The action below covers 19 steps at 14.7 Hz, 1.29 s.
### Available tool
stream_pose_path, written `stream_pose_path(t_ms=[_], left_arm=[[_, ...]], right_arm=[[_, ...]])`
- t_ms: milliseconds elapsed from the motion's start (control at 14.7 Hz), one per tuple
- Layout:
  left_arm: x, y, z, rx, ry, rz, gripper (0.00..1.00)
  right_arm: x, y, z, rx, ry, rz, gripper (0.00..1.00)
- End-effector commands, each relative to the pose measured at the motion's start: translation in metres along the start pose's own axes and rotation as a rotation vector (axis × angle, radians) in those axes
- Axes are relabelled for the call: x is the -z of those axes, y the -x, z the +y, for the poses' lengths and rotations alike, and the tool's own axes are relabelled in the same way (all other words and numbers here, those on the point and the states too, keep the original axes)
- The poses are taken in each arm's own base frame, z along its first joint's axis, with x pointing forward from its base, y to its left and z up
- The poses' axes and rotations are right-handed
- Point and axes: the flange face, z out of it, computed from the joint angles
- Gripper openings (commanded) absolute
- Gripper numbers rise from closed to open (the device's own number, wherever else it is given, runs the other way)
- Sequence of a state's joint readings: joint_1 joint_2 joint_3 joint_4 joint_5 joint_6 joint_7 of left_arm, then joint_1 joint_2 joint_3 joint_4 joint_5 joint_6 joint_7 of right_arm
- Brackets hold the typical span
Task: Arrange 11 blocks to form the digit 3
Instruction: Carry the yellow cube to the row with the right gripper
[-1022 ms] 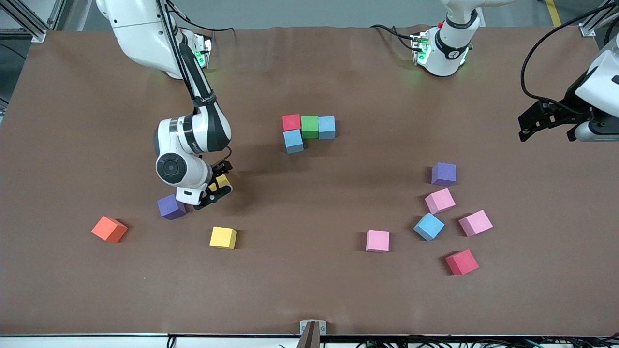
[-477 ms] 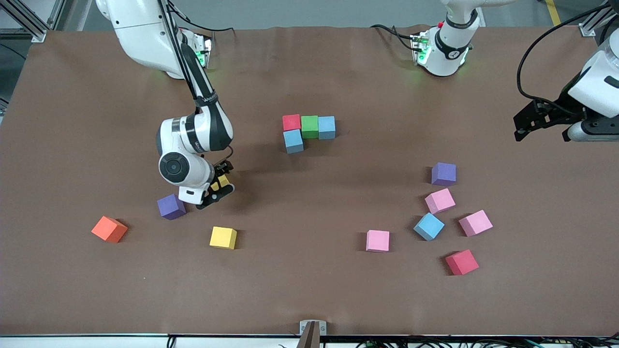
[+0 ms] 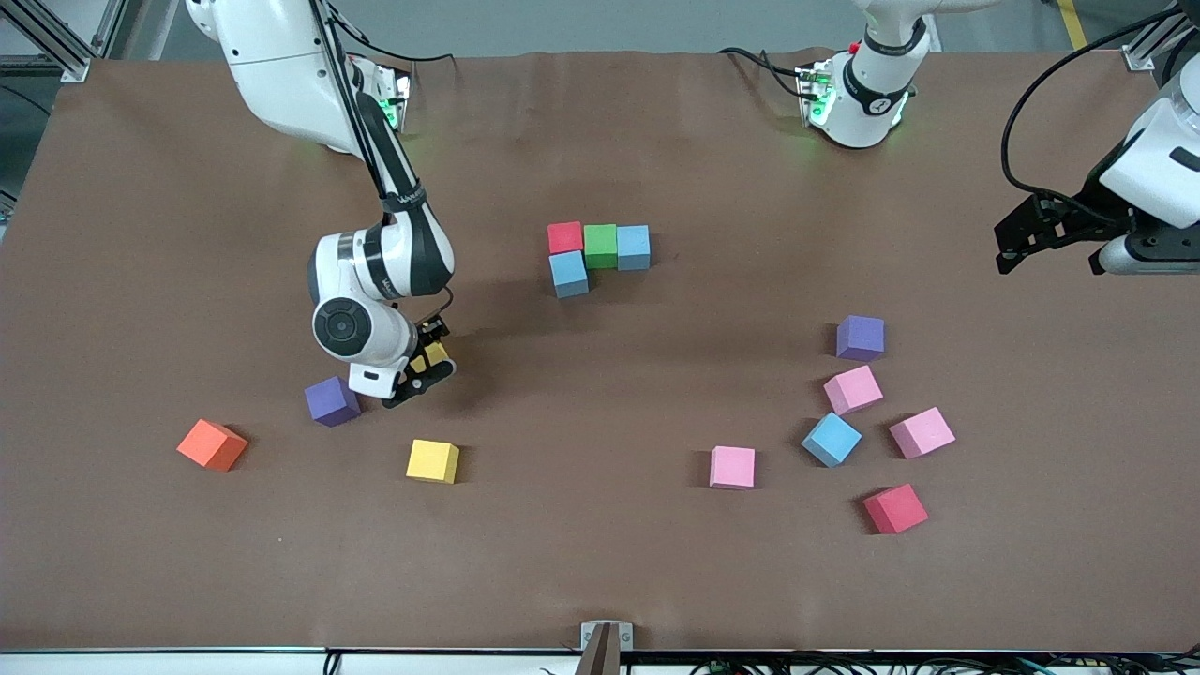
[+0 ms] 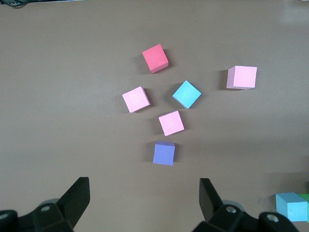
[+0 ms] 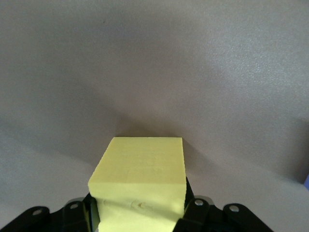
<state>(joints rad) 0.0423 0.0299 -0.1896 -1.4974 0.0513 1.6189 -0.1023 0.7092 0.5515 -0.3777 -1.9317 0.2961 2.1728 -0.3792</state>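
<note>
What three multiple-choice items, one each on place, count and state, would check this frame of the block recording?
1. The green block sits:
A. between a red block and a blue block
B. on the orange cube
C. alone by the table edge

2. How many pink blocks lie on the table?
A. one
B. three
C. five

3. The right gripper is:
A. open over bare table
B. shut on the yellow block
C. holding a purple block

Answers:
1 A: the three form a touching row in the front view.
2 B: pink cubes at and.
3 B: the right wrist view shows the yellow cube between its fingers.
</note>
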Motion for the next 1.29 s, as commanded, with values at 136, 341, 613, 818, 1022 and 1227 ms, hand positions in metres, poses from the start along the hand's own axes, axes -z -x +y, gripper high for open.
stream_pose_path(t_ms=[136,341,613,818,1022,1227], left_arm=[[0.003,0.001,-0.001,-0.011,0.018,0.003,1.00],[0.002,0.000,-0.001,-0.011,0.019,0.003,1.00],[0.002,0.000,0.000,-0.012,0.019,0.003,1.00],[0.002,0.001,0.001,-0.014,0.019,0.002,1.00],[0.002,0.001,0.002,-0.015,0.019,0.002,1.00],[0.000,0.000,0.002,-0.014,0.019,-0.001,1.00]], right_arm=[[0.029,-0.017,-0.015,-0.062,-0.002,0.061,0.29],[0.056,-0.041,-0.056,-0.209,-0.039,0.128,0.29],[0.072,-0.059,-0.105,-0.380,-0.134,0.165,0.29],[0.069,-0.080,-0.143,-0.438,-0.172,0.174,0.29],[0.059,-0.089,-0.179,-0.445,-0.172,0.162,0.29],[0.047,-0.087,-0.195,-0.448,-0.161,0.116,0.29]])
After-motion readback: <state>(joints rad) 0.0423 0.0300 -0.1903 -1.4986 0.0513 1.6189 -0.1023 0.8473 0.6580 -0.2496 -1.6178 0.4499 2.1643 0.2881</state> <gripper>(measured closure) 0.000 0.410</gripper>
